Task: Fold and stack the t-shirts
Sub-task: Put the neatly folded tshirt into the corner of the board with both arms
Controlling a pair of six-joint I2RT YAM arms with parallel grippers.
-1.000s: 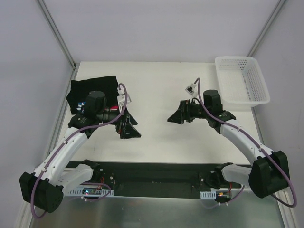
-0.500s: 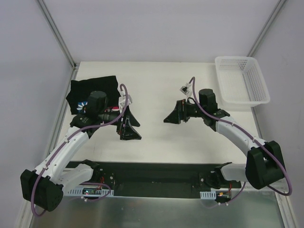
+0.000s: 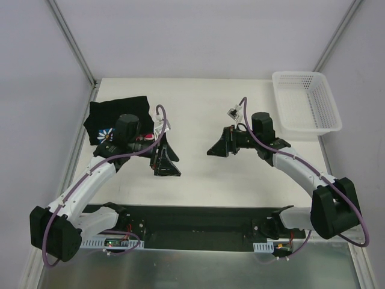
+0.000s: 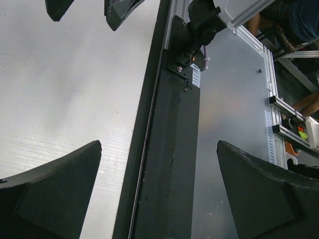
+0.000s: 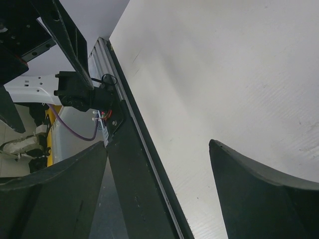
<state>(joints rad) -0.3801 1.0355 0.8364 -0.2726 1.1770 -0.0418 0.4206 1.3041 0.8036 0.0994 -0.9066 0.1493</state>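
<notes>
The only t-shirt in view is 1 black t-shirt (image 3: 120, 108), lying bunched at the far left corner of the table (image 3: 198, 108), with a bit of its daisy print (image 3: 107, 133) showing at its near edge. The left arm (image 3: 90, 180) reaches across that near edge of the cloth, its wrist partly covering the shirt from above. The left gripper (image 3: 168, 164) hangs just right of the shirt, over bare table, turned toward the middle; in its wrist view its 2 fingers (image 4: 55, 194) stand spread wide with nothing between them but the tabletop and the black rail (image 4: 164, 164) at the near edge. The right gripper (image 3: 216, 147) faces it from the other side of the table's middle, well apart from the shirt, and its own 2 fingers (image 5: 264, 194) are likewise spread and hold nothing. A white mesh basket (image 3: 304, 75) sits at the far right corner, clear of both arms.
</notes>
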